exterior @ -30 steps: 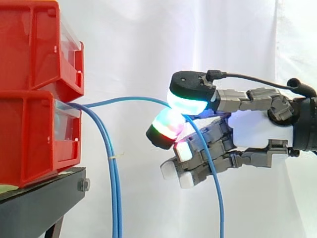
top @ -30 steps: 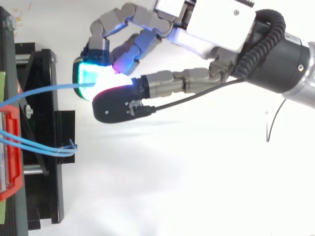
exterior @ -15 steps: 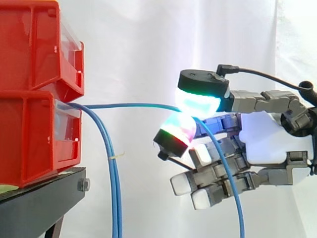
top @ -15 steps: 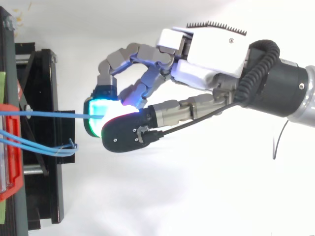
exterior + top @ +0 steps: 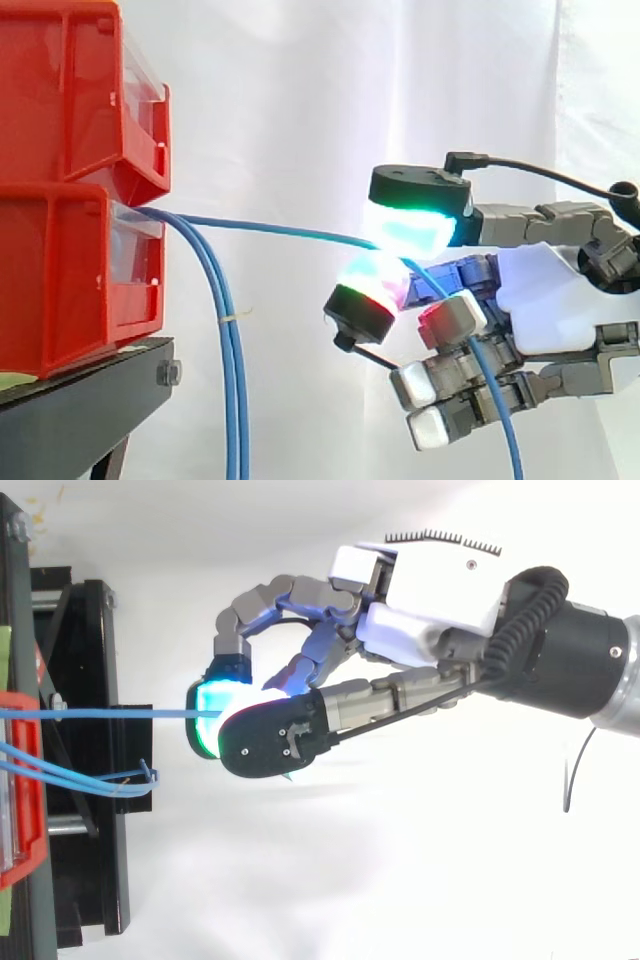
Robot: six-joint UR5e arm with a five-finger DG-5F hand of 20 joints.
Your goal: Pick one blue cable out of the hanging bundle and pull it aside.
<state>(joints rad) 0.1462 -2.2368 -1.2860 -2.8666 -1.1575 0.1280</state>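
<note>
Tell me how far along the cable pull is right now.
Done: one thin blue cable is singled out, pinched by the hand's fingers. In hand: it stretches nearly straight from the lower red plastic bin, apart from the hanging blue cables. Left: possibly pulling it further aside.

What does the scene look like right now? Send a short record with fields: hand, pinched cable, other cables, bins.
hand: hand shut on one cable, pinched between glowing pads, off to the side of the bins
pinched blue cable: pinched blue cable runs almost straight from the lower red bin to the pads, then drops past the hand
other blue cables: other blue cables hang down together beside the black stand
red bins: red bins, two, stacked on the stand
</note>
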